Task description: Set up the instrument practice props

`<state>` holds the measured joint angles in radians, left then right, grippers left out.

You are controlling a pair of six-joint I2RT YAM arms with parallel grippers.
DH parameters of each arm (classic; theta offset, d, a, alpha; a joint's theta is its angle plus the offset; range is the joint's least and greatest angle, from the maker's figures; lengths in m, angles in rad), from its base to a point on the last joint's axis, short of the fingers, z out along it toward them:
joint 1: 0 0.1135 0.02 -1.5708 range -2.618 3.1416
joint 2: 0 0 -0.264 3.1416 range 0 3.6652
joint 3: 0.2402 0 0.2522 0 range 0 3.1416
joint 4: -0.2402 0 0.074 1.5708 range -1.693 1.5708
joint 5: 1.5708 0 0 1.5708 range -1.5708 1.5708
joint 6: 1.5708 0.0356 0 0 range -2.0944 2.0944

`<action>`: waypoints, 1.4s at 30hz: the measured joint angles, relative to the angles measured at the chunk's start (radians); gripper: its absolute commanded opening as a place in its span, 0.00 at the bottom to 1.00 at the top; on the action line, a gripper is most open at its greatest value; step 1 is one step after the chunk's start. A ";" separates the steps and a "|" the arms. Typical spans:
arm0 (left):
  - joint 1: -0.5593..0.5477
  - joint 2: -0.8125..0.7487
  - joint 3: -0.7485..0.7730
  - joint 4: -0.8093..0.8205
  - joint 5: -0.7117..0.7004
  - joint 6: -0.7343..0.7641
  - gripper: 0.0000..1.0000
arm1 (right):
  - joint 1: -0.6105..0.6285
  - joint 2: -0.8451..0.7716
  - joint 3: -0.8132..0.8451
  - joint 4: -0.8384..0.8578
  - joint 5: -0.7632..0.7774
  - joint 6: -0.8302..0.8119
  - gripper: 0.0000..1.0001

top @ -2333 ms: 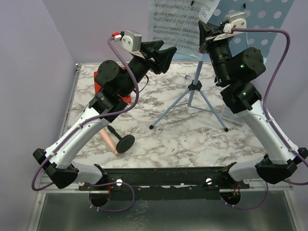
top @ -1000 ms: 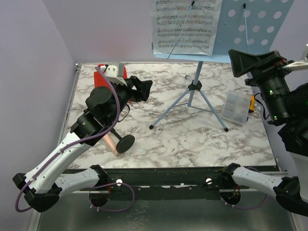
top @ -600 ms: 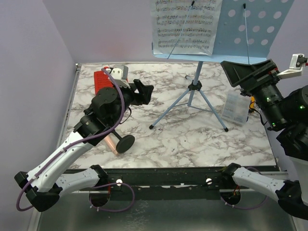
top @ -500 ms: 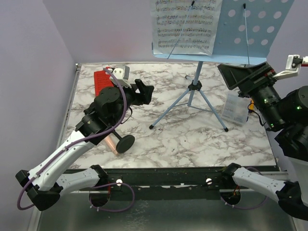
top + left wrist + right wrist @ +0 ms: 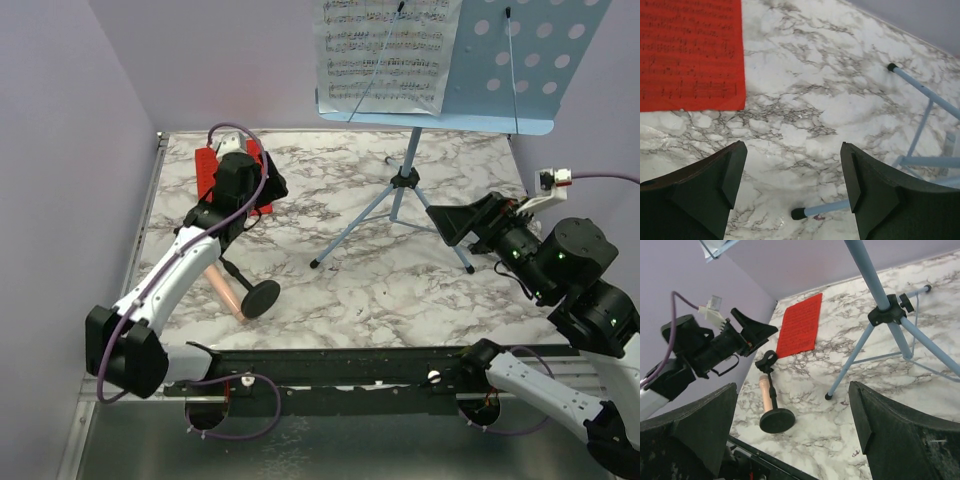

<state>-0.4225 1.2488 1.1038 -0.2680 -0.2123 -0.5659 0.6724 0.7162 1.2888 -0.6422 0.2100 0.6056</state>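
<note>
The light blue music stand [image 5: 520, 70] stands at the back on its tripod legs [image 5: 400, 195], with the white sheet music [image 5: 385, 50] on its left half. The red sheet [image 5: 690, 55] lies flat at the back left. My left gripper [image 5: 262, 192] hovers open by its near edge, nothing between the jaws. The pinkish microphone [image 5: 764, 390] lies on the table beside the black round-based stand [image 5: 777, 420], whose clip is empty. My right gripper [image 5: 455, 222] hangs wide open and empty, to the right of the tripod [image 5: 885, 315].
Lilac walls close the left and back sides. A tripod foot [image 5: 800, 213] lies just ahead of my left gripper [image 5: 792, 185]. In the right wrist view my left arm [image 5: 705, 350] reaches over the table's left side. A black rail [image 5: 340, 365] runs along the near edge.
My left arm has swung back over the red sheet, its jaws spreading wider. My right arm has dropped from high at the right to beside the tripod, jaws now wide.
</note>
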 measured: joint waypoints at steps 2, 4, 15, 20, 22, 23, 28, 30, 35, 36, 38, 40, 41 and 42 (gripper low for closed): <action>0.040 0.072 0.000 0.000 0.003 -0.059 0.86 | 0.000 -0.030 -0.034 -0.013 0.004 0.021 1.00; 0.063 0.144 0.002 0.000 0.002 -0.116 0.87 | 0.000 -0.048 -0.054 -0.025 0.010 0.040 1.00; 0.222 0.605 0.201 -0.026 0.074 -0.273 0.88 | 0.000 0.004 -0.172 -0.040 -0.034 0.079 1.00; 0.287 0.735 0.340 -0.017 0.101 -0.262 0.87 | 0.000 0.037 -0.279 -0.020 -0.110 0.075 1.00; 0.299 0.792 0.388 -0.003 0.104 -0.245 0.87 | 0.000 0.053 -0.302 -0.011 -0.140 0.071 1.00; 0.302 0.812 0.402 0.002 0.104 -0.238 0.87 | 0.000 0.062 -0.307 -0.004 -0.155 0.065 1.00; 0.303 0.882 0.454 0.020 0.121 -0.209 0.87 | 0.000 0.128 -0.310 0.050 -0.216 0.027 1.00; 0.298 0.875 0.423 0.042 0.127 -0.227 0.87 | 0.000 0.160 -0.311 0.074 -0.229 0.016 1.00; 0.298 0.771 0.264 0.087 0.214 -0.335 0.87 | 0.000 0.241 -0.332 0.156 -0.258 0.007 1.00; 0.298 0.751 0.232 0.094 0.237 -0.357 0.87 | 0.000 0.262 -0.337 0.172 -0.269 0.008 1.00; 0.293 0.697 0.151 0.117 0.299 -0.402 0.87 | 0.000 0.310 -0.342 0.203 -0.291 0.009 1.00; 0.283 0.657 0.093 0.123 0.337 -0.425 0.87 | 0.000 0.358 -0.342 0.223 -0.315 0.016 1.00; 0.277 0.637 0.067 0.125 0.357 -0.429 0.86 | 0.000 0.379 -0.342 0.236 -0.325 0.023 1.00; 0.272 0.618 0.041 0.126 0.388 -0.433 0.86 | 0.000 0.398 -0.344 0.249 -0.335 0.030 1.00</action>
<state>-0.1509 1.8668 1.1450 -0.1425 0.1753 -0.9985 0.6724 1.1145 0.9443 -0.3931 -0.1253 0.6357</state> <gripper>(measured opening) 0.868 0.998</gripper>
